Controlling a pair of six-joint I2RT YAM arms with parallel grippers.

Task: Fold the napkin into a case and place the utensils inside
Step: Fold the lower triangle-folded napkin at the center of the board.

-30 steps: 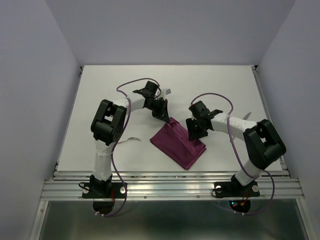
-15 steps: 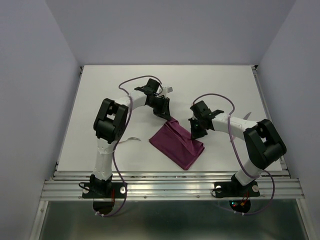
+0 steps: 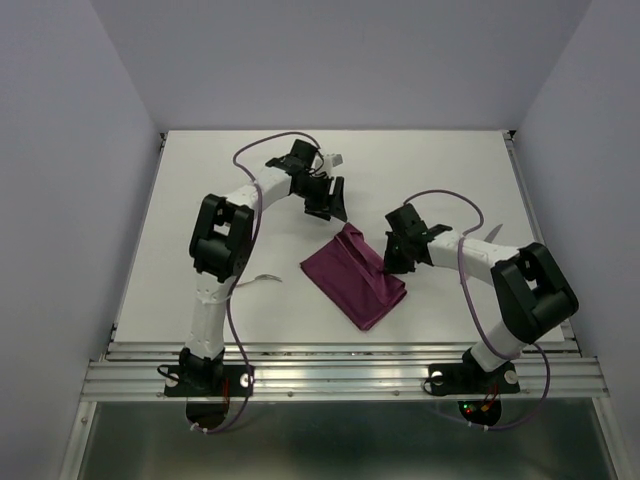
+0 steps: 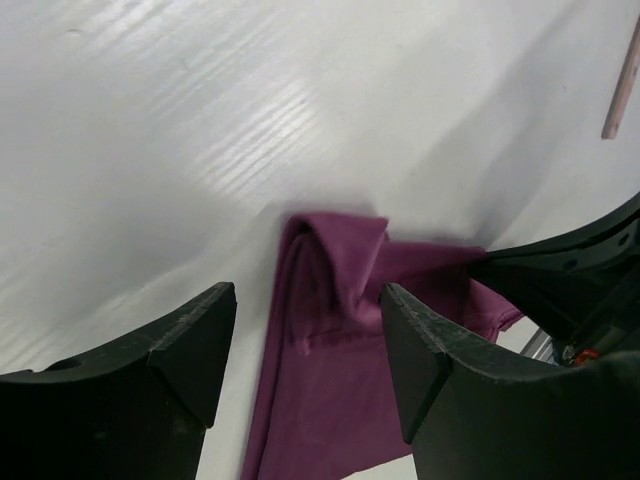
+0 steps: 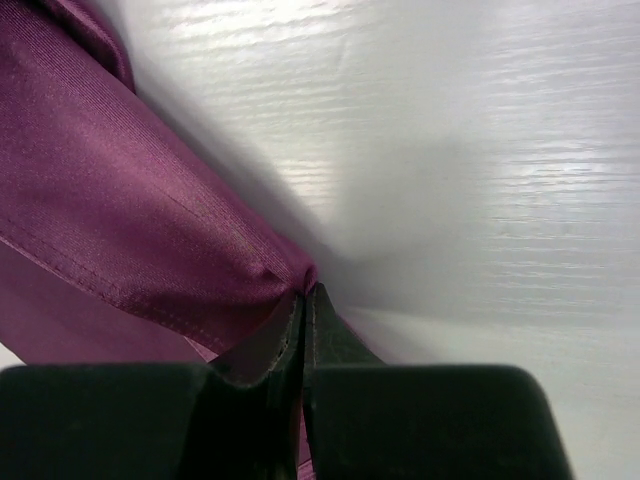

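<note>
The burgundy napkin (image 3: 353, 277) lies folded in a slanted strip on the white table (image 3: 200, 200). My left gripper (image 3: 332, 209) hovers open just beyond the napkin's far corner; in the left wrist view its jaws (image 4: 307, 292) stand wide apart over the bunched cloth (image 4: 330, 250), holding nothing. My right gripper (image 3: 389, 264) is at the napkin's right edge, and the right wrist view shows its fingertips (image 5: 303, 292) pinched on a fold of the napkin (image 5: 120, 200). One slim utensil (image 3: 262, 277) lies left of the napkin. Another utensil (image 3: 496, 232) (image 4: 622, 80) lies at the right.
The table's raised rails run along the left edge (image 3: 135, 260) and the right edge (image 3: 545, 240). A metal frame (image 3: 340, 378) crosses the near edge by the arm bases. My left arm's elbow (image 3: 220, 245) stands close to the left utensil.
My left gripper opened, let go of the napkin's far corner and drew back from it. My right gripper closed on the napkin's right edge. The cloth shifted a little.
</note>
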